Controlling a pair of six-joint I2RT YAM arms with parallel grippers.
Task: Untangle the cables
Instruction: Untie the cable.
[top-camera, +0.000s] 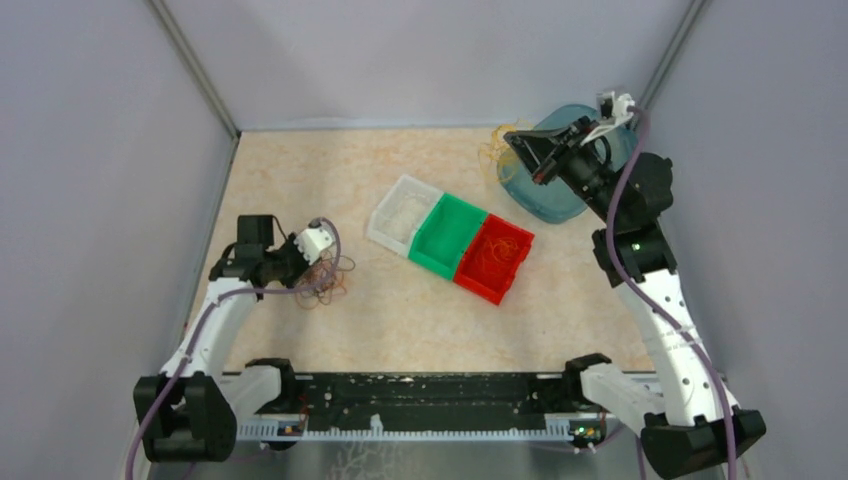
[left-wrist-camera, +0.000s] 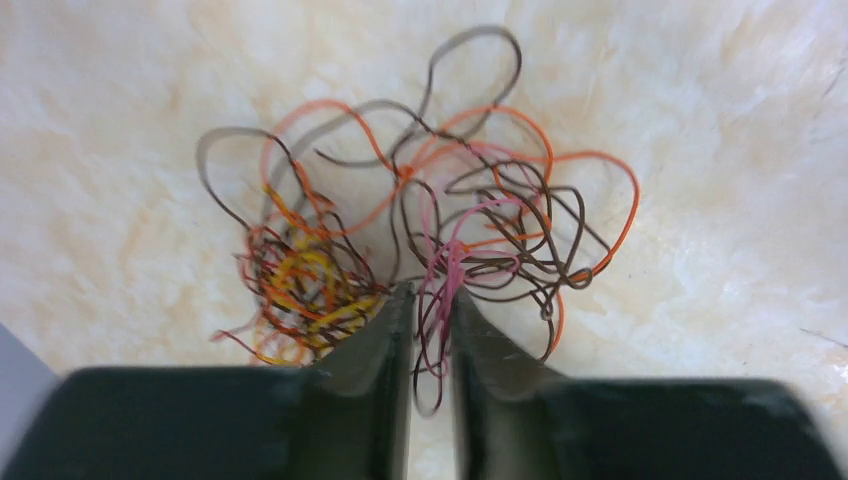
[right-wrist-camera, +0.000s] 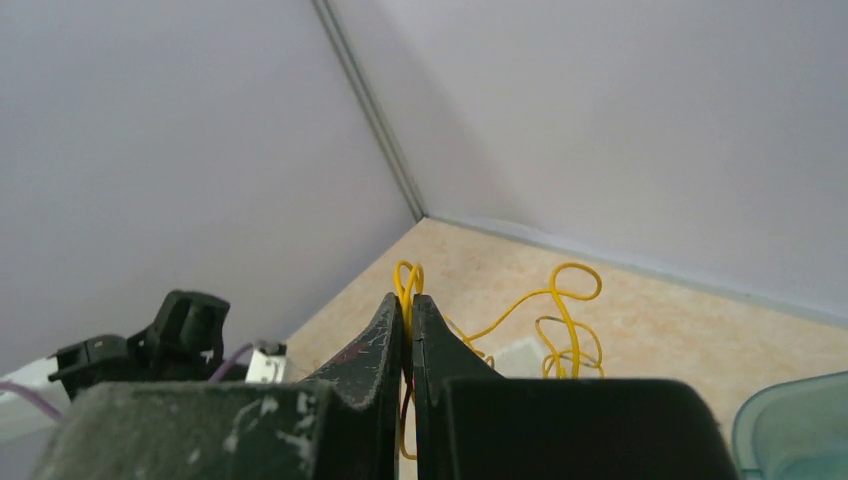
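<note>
Yellow cable (right-wrist-camera: 510, 316) is pinched in the closed right gripper (right-wrist-camera: 408, 298), held high to separate it; left gripper (left-wrist-camera: 432, 292), slightly parted, straddles the tangle (left-wrist-camera: 450, 230).

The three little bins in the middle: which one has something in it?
The red bin, at the right end of the row: thin orange loops lie inside it. The green bin and the clear bin beside it look empty.

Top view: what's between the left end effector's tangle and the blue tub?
A diagonal row of three bins: clear bin, green bin, red bin with cables in it. Otherwise bare table. Top view only.
</note>
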